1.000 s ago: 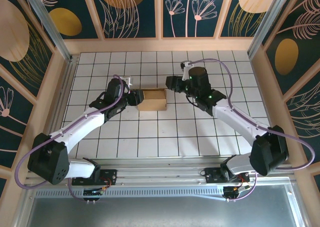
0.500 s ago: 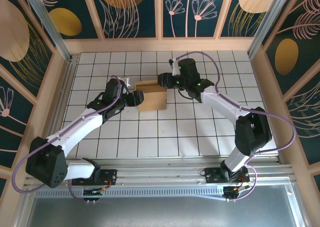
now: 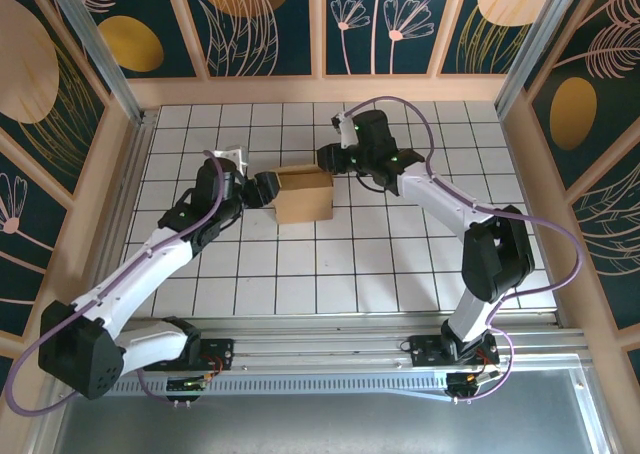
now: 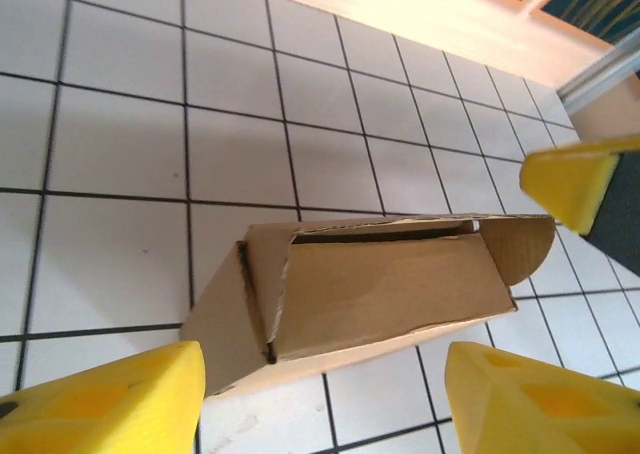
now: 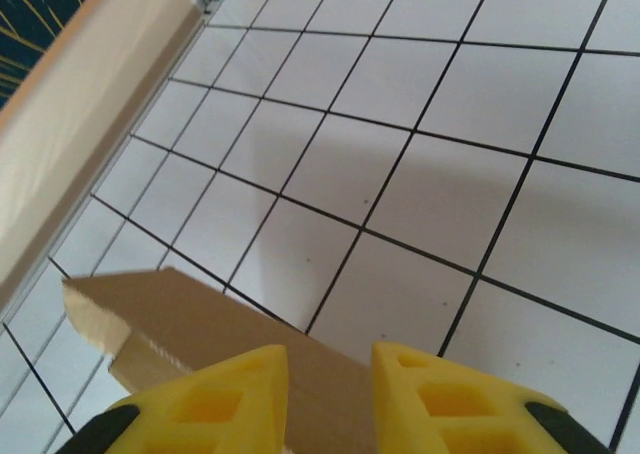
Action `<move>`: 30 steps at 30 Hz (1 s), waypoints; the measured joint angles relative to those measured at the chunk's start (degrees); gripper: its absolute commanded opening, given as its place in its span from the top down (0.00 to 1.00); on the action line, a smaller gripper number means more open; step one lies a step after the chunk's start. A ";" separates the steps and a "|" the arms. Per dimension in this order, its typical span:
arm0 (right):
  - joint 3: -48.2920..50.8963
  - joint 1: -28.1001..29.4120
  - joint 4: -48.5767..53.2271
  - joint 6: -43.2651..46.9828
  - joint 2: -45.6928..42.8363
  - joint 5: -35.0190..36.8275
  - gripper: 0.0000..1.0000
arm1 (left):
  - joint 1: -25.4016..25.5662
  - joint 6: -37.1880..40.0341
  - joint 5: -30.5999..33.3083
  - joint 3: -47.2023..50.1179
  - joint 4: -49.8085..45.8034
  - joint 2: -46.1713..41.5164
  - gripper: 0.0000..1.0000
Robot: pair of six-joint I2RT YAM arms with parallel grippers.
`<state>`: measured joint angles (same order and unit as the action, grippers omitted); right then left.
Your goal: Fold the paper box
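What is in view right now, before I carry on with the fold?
paper box: one, brown, middle of the table, partly folded, a rounded flap open at one end
table: one, white tiles with black lines, under the box
walls: wooden frame, dark blue panels with gold and pink plant prints, around the table
rail: one, silver metal, near edge
left arm: one, white and black, reaching from near left
right arm: one, white and black, reaching from near right
left gripper: yellow fingers, open, just left of the box
right gripper: yellow fingers, narrow gap, at the box's far right corner; grip unclear
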<state>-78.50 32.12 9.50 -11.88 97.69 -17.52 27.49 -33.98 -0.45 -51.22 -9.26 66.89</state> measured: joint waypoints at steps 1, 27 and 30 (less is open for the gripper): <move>0.00 0.11 0.26 0.70 0.00 0.20 0.75 | 0.00 -0.59 0.70 0.02 -0.28 -0.28 0.38; 9.51 3.76 -8.90 5.49 -1.44 9.03 0.75 | -3.15 -7.65 -2.54 -5.29 -1.66 11.26 0.49; 9.51 3.78 -7.52 5.03 -2.67 8.63 0.74 | -3.32 -7.10 -2.58 -5.49 -0.83 12.70 0.57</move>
<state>-68.99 35.90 1.98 -6.85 95.02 -8.88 24.16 -41.08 -3.03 -56.71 -10.09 79.59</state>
